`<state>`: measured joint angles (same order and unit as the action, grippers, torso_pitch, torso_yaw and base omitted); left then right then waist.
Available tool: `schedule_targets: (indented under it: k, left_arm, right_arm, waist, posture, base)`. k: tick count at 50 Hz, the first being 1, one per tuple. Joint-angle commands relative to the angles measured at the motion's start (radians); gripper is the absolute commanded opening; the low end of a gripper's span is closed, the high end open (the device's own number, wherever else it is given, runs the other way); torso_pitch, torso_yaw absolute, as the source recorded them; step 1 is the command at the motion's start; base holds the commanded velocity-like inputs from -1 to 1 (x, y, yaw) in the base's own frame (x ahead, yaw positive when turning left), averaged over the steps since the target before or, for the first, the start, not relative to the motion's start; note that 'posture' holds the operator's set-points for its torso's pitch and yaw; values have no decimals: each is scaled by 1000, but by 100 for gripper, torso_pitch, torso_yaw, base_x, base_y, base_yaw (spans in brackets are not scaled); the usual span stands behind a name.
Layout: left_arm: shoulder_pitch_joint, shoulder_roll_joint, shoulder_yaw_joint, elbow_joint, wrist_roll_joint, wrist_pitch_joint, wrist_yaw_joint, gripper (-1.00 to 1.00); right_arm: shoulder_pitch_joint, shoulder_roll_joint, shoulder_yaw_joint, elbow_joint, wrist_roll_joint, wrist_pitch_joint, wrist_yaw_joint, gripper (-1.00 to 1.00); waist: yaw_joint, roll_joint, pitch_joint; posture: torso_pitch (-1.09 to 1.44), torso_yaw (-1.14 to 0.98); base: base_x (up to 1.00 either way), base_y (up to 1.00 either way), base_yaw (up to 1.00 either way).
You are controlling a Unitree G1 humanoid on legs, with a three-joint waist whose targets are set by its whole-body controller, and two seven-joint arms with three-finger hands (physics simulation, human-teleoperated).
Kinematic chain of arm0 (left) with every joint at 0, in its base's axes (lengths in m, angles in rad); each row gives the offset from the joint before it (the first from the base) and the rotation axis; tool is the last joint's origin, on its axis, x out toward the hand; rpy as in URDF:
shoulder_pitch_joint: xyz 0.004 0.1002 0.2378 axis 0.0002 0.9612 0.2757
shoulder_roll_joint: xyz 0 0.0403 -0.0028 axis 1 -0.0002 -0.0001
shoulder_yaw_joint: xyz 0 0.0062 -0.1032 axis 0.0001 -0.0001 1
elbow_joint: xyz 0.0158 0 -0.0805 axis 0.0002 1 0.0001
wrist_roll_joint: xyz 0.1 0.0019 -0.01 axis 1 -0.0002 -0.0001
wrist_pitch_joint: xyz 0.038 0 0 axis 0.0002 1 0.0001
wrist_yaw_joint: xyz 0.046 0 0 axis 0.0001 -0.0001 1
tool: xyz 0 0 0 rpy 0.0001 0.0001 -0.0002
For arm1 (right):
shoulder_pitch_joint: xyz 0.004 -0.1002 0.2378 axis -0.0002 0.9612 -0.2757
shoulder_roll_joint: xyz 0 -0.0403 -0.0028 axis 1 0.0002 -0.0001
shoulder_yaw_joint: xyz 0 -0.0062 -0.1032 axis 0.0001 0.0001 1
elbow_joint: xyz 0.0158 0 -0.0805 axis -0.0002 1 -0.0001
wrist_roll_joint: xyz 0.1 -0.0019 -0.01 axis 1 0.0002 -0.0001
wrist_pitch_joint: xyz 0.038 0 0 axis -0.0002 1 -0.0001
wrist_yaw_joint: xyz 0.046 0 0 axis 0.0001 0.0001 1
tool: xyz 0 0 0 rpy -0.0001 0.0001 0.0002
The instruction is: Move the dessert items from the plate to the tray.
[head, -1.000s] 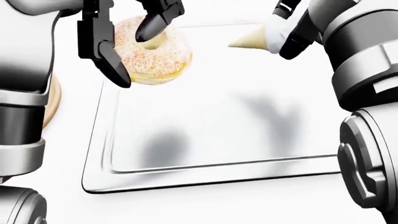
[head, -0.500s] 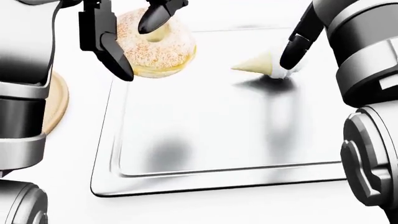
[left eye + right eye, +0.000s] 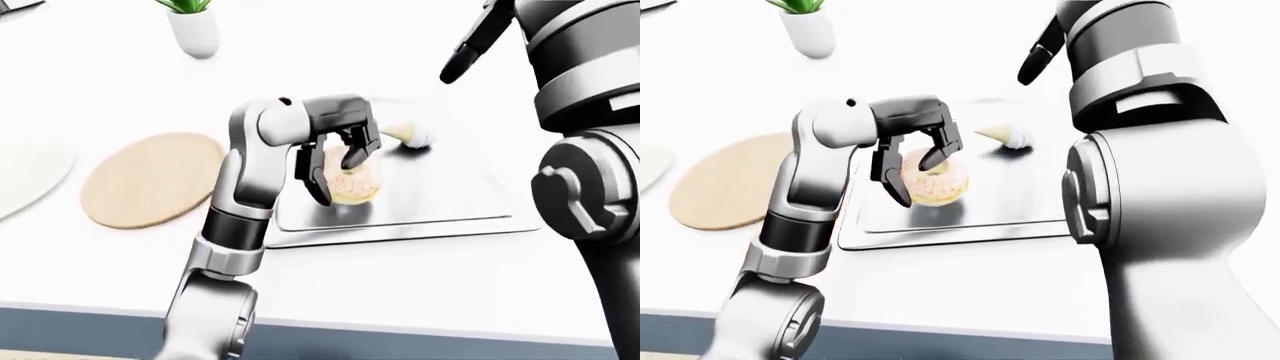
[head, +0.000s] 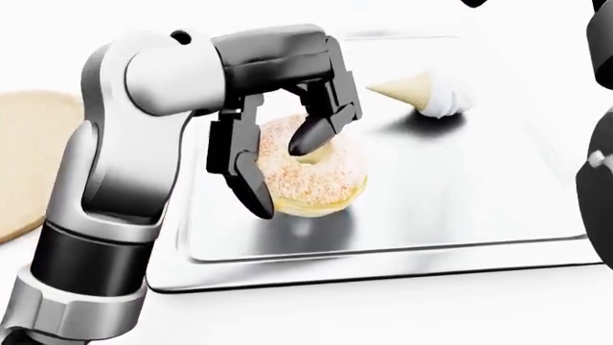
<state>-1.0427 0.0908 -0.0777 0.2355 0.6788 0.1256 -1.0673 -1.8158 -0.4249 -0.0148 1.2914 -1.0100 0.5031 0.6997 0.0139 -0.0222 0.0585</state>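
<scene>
White countertop everywhere, with a little potted plant (image 3: 192,28) way off past the left hand. So the big change from a second ago: the left hand (image 4: 278,154) has dropped down with the donut (image 4: 314,175) and it's now over the middle of the tray (image 4: 460,208), looks like it's sitting on the metal or just about. Fingers (image 4: 313,133) are still clamped on it, one poking into the hole, another down the outer edge. The cream cone (image 4: 423,91) is already lying on the tray beyond that hand, and the right hand (image 3: 470,43) has lifted away from it, fingers spread, holding nothing. The wooden plate (image 3: 150,178) beside the left arm is bare. I'd say only the donut release is left.
</scene>
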Motion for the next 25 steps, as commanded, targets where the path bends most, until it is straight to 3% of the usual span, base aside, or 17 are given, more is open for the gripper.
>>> schedule_targets:
  k: [1, 5, 11, 12, 13, 14, 15, 16, 25]
  left_arm:
    - [-38, 4, 20, -36, 3, -13, 13, -100]
    - [-55, 2, 29, -21, 3, -18, 15, -98]
    - [-57, 5, 32, -12, 5, -24, 18, -51]
    - [-58, 8, 31, -13, 7, -23, 12, -27]
    - [-63, 7, 36, -9, 6, -20, 18, 39]
    - [-58, 11, 33, -17, 6, -21, 7, 47]
    - [-58, 12, 35, -22, 7, -14, 1, 79]
    - [-56, 12, 35, -29, 7, -8, -5, 96]
    - [-62, 15, 37, -32, 16, -7, -2, 100]
  right_arm:
    - [-33, -8, 0, -32, -3, -12, -15, 100]
    - [-29, -6, 3, -31, -3, -17, -15, 100]
    - [-22, -1, 2, -31, 1, -17, -17, 100]
    - [-25, -1, 3, -31, 0, -18, -14, 100]
    - [-25, -1, 2, -30, 1, -18, -15, 100]
    - [-24, -2, 2, -30, 2, -19, -17, 100]
    - [-23, -2, 3, -30, 1, -20, -16, 100]
    - [-23, -2, 3, -30, 1, -20, -15, 100]
    - [-19, -2, 1, -32, 5, -18, -15, 100]
  waist:
    - [2, -4, -33]
    - [3, -7, -35]
    - [7, -8, -35]
    - [7, -8, -35]
    - [8, -8, -36]
    - [8, -8, -36]
    - [9, -8, -36]
    - [9, -8, -36]
    - [11, -10, -35]
  posture:
    - [0, 0]
    - [0, 0]
    - [0, 0]
    - [0, 0]
    - [0, 0]
    - [0, 0]
    - [0, 0]
    - [0, 0]
    - [0, 0]
  base:
    - [0, 0, 0]
    - [0, 0, 0]
    - [0, 0, 0]
    - [0, 0, 0]
    - [0, 0, 0]
    - [0, 0, 0]
    - [0, 0, 0]
    - [0, 0, 0]
    - [0, 0, 0]
